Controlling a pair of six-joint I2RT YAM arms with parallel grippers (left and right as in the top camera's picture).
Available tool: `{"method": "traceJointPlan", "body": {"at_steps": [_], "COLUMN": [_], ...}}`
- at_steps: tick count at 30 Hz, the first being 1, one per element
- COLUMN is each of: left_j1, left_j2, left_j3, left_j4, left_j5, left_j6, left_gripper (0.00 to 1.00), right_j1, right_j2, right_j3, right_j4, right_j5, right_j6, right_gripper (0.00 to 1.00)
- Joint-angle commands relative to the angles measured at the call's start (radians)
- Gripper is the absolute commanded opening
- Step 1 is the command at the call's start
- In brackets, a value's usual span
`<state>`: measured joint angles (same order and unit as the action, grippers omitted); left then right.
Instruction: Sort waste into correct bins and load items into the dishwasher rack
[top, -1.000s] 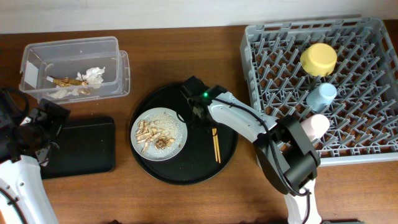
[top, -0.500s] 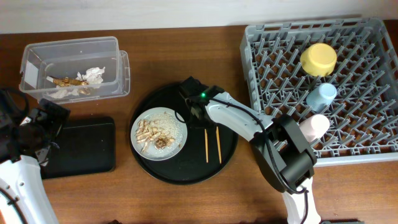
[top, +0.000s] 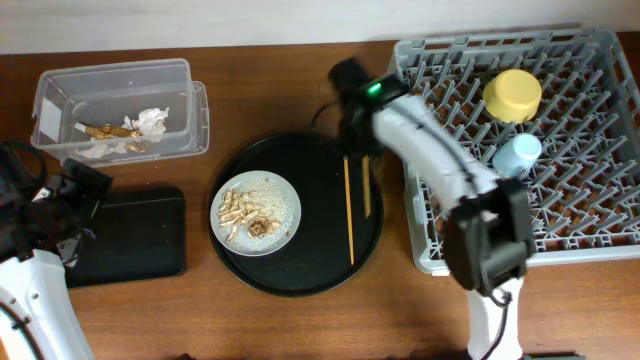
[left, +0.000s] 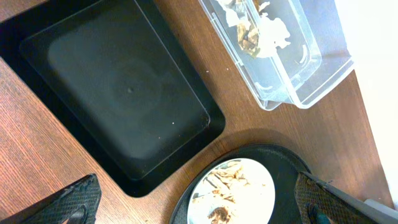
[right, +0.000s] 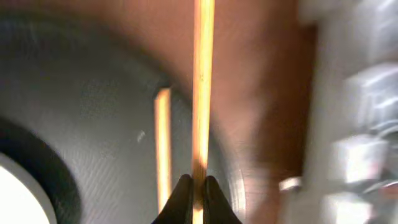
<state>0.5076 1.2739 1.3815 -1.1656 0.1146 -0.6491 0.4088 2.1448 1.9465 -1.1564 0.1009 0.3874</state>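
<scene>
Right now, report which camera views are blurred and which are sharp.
Overhead: sharp except for the motion-blurred right arm, evenly lit. Left wrist: sharp, with a faint sheen on the black tray. Right wrist: heavily blurred; the dishwasher rack smears, and only the chopstick in the right hand reads fairly clearly.

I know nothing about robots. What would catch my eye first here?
The big grey rack on the right stands out first, with a yellow bowl and a blue cup among its pegs. Next comes the right hand, pinching one chopstick at the round black tray, where a plate holds food bits.
</scene>
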Motion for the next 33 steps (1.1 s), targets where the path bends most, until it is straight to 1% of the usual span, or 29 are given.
{"method": "traceJointPlan", "body": {"at_steps": [1,5,9,12,14,15,16,17,20,22,27,31,33], "left_j1": [0.006,0.006,0.006,0.006,0.006,0.006,0.006,0.006,0.006,0.006,0.006,0.006,0.006], "left_j2": [0.004,0.004,0.004,0.004,0.004,0.004,0.004,0.004,0.004,0.005,0.004,0.005,0.005], "left_j3": [-0.003,-0.003,-0.003,-0.003,-0.003,-0.003,-0.003,-0.003,-0.003,-0.003,-0.003,-0.003,-0.003], "left_j4": [-0.002,-0.002,-0.002,-0.002,-0.002,-0.002,-0.002,-0.002,-0.002,-0.002,-0.002,-0.002,-0.002], "left_j5": [-0.007,-0.007,-0.007,-0.007,-0.007,-0.007,-0.007,-0.007,-0.007,-0.007,-0.007,-0.007,-0.007], "left_j6": [-0.010,-0.010,-0.010,-0.010,-0.010,-0.010,-0.010,-0.010,-0.010,-0.010,-0.010,-0.010,-0.010], "left_gripper": [0.99,0.99,0.99,0.99,0.99,0.99,0.99,0.99,0.99,0.99,0.99,0.99,0.99], "right_j1": [-0.119,-0.224,-0.275,-0.285,-0.285,-0.285,-0.285,-0.285,-0.285,-0.285,-0.249,-0.166,-0.119], "right_j2": [-0.063,-0.061,-0.061,-0.061,-0.061,-0.061,-0.061,-0.061,-0.061,-0.061,-0.062,-0.062,-0.061], "right_j3": [0.102,0.111,0.106,0.098,0.084,0.076,0.072,0.068,0.068,0.068,0.068,0.065,0.057], "right_j4": [-0.035,-0.045,-0.045,-0.040,-0.033,-0.033,-0.034,-0.035,-0.041,-0.054,-0.128,-0.138,-0.134], "right_j5": [0.002,-0.132,-0.135,-0.134,-0.135,-0.135,-0.135,-0.134,-0.135,-0.169,-0.420,-0.429,-0.394], "right_j6": [-0.169,-0.339,-0.373,-0.424,-0.432,-0.432,-0.431,-0.409,-0.368,-0.361,-0.364,-0.349,-0.283], "right_gripper": [0.04,0.04,0.04,0.05,0.12,0.20,0.34,0.41,0.48,0.49,0.48,0.48,0.48]}}
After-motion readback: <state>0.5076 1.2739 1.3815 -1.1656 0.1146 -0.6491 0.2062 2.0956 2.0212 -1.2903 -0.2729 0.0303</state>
